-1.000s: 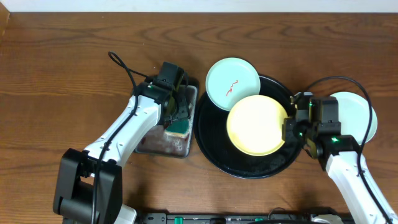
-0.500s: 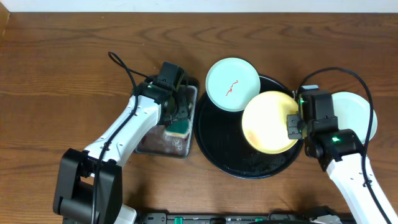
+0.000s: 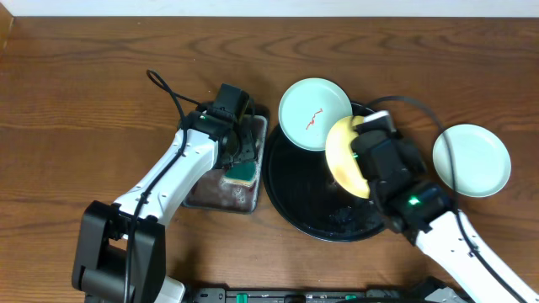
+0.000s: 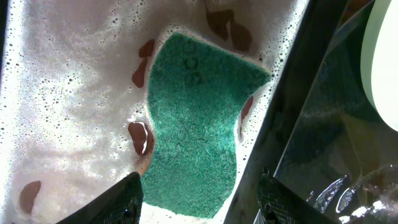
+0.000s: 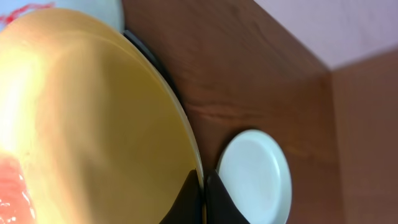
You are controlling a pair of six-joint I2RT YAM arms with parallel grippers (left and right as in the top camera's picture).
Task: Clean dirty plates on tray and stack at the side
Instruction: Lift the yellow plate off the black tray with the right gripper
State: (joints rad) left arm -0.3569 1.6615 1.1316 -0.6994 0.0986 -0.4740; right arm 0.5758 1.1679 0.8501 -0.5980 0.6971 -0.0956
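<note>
My right gripper [image 3: 364, 145] [image 5: 203, 186] is shut on the rim of the yellow plate [image 3: 344, 156] [image 5: 87, 118] and holds it tilted on edge above the black tray [image 3: 290, 198]. A mint-green plate [image 3: 314, 114] with a red smear leans on the tray's far-left rim. Another mint-green plate [image 3: 472, 160] [image 5: 255, 177] lies flat on the bare wood at the right. My left gripper [image 3: 240, 156] [image 4: 198, 196] is open over the green sponge [image 3: 245, 172] [image 4: 196, 124].
The sponge lies in a small metal tray [image 3: 202, 194] [image 4: 68, 93] of foamy, reddish-stained water, left of the black tray. Brown wood tabletop [image 3: 93, 101] spreads to the left and far side. A pale wall [image 5: 348, 25] borders the table's edge.
My right gripper has swung left with the yellow plate, tipping it from flat up onto its edge. The left arm has not moved.
</note>
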